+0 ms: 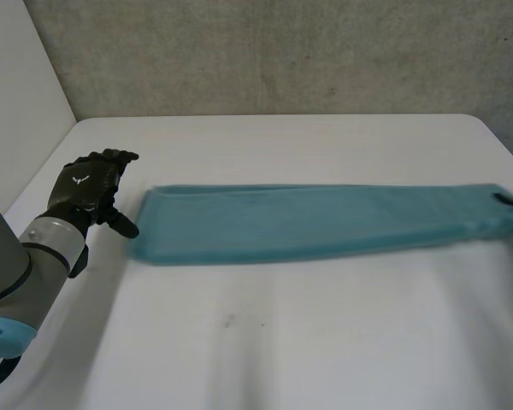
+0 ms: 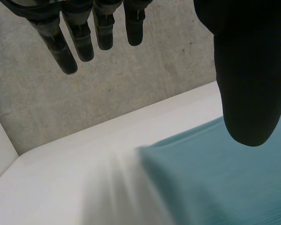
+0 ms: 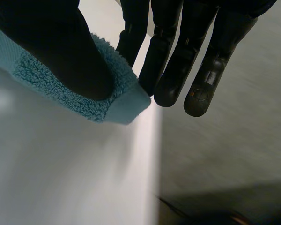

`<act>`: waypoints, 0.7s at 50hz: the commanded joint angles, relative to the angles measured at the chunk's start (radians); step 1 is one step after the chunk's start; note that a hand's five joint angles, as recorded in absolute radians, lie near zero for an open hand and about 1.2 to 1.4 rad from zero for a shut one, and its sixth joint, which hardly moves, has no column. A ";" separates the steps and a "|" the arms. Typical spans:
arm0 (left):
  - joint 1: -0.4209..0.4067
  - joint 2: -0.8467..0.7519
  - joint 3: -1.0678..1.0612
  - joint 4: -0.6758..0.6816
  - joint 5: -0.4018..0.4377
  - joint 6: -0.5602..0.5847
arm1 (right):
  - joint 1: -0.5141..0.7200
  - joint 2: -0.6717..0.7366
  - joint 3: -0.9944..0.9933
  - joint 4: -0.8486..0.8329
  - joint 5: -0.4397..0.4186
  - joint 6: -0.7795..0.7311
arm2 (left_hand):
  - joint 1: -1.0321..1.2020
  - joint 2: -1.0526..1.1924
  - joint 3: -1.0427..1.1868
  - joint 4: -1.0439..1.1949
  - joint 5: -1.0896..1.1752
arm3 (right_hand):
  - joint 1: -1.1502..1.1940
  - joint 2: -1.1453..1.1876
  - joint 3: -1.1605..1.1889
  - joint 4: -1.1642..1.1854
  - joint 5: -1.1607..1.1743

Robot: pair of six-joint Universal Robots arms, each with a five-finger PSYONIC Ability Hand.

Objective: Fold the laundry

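Note:
A teal towel (image 1: 325,222), folded into a long narrow strip, lies across the white table (image 1: 282,342) from left to right. My left hand (image 1: 90,188) hovers just beside the strip's left end, open, its fingers (image 2: 84,40) straight and its thumb (image 2: 248,84) above the towel (image 2: 225,178) without touching it. At the strip's far right end a dark fingertip of my right hand (image 1: 504,200) rests on the cloth. My right hand (image 3: 178,70) pinches that end's corner (image 3: 126,105) between thumb and fingers.
The table's right edge (image 3: 157,154) runs just below the pinched corner, with dark floor beyond it. A grey concrete wall (image 1: 282,51) stands behind the table's far edge. A white panel (image 1: 17,102) borders the left side.

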 commanded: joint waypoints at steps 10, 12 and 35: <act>-0.002 0.003 -0.002 0.000 -0.003 -0.002 | 0.219 -0.069 -0.140 -0.006 0.090 -0.116 | -0.003 -0.006 -0.018 -0.009 -0.024 | 0.444 0.216 0.214 0.204 0.266; -0.002 0.004 -0.002 -0.001 -0.003 -0.002 | 0.262 -0.072 -0.149 -0.006 0.090 -0.116 | -0.003 -0.006 -0.018 -0.009 -0.024 | 0.444 0.216 0.214 0.204 0.266; -0.004 0.004 -0.004 -0.006 -0.006 0.000 | 1.017 0.261 -0.338 -0.081 -0.053 -0.110 | -0.006 -0.009 -0.021 -0.012 -0.027 | -0.778 -1.006 -1.007 -1.017 -0.956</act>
